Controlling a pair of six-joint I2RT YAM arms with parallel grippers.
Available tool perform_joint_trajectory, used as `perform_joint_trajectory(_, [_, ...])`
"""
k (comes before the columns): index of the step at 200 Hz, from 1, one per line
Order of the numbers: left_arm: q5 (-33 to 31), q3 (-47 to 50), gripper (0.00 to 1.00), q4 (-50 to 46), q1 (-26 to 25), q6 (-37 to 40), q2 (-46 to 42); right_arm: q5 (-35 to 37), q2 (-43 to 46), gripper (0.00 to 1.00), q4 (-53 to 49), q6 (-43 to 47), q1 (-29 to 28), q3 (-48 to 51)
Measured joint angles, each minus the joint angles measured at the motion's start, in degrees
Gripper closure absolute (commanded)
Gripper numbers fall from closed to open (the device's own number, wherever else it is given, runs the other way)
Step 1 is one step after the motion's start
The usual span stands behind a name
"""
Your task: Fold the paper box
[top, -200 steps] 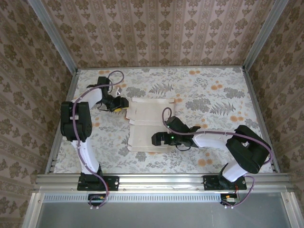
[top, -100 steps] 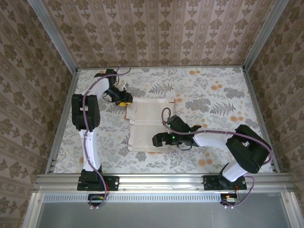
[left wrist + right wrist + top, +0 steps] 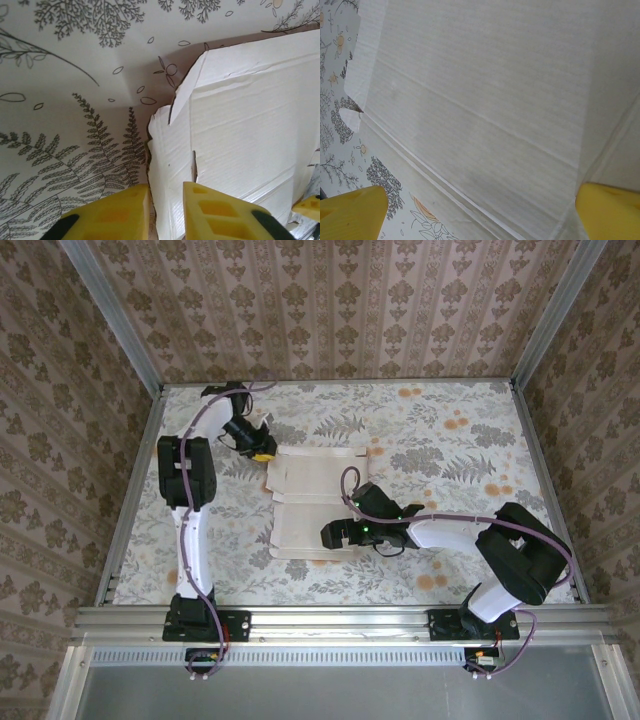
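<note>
Lying flat, the paper box (image 3: 308,490) has 1 edge between left jaws (grip unclear); right jaws spread.

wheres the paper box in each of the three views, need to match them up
Top external: the paper box lies flat mid-table, between the two arms.
Left wrist: right half of the picture, pale face, ragged left edge.
Right wrist: pale creased face across most of the picture.
Shared landmark: the fern-and-flower table cover, beside the box in all three.

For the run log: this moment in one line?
pale flat cardboard paper box | left gripper astride its edge | right gripper open above it
</note>
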State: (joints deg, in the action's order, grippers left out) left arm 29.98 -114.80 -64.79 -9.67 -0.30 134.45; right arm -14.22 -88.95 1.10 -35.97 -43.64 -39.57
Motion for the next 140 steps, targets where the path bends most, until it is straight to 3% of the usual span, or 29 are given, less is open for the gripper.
perform_joint_trajectory(70, [3.8,1.88,0.96,1.38,-0.11,1.44,0.17,0.04,2.49,0.0,-0.59,-0.22,0.33,0.63])
perform_joint_trajectory(140, [7.26,18.58,0.96,16.09,-1.44,0.5,-15.21,4.63,20.04,0.0,-2.08,0.42,0.33,-0.26])
